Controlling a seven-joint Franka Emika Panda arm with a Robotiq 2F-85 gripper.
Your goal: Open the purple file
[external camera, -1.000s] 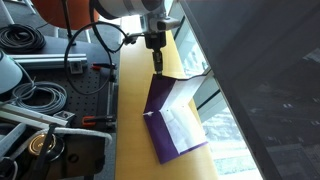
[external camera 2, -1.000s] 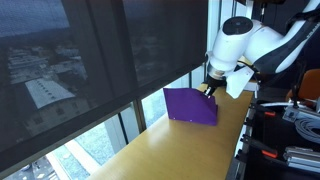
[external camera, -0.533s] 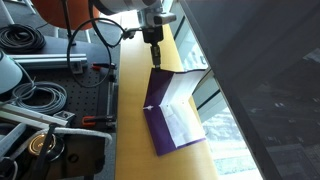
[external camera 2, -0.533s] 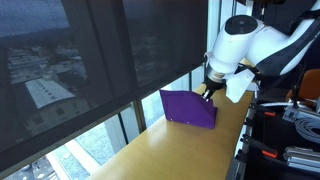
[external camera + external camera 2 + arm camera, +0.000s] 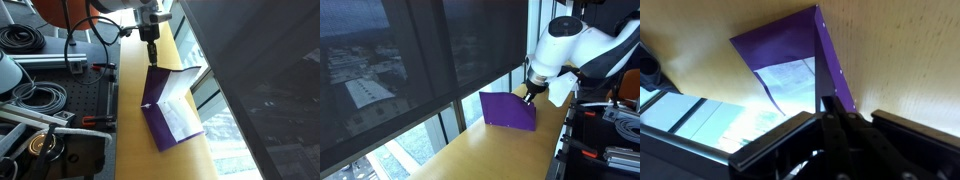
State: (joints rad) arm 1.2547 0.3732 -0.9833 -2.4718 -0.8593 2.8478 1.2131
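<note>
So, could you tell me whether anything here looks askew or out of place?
Only mildly: the purple file lies at an angle to the edges of the yellow table, one corner reaching the window-side edge and perhaps overhanging it. Its cover stands raised, pinched by the gripper, baring the white sheets.

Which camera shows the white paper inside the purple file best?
An exterior view: the white paper lies exposed, seen from above. The wrist view catches part; in an exterior view the purple file shows only its outer cover.
</note>
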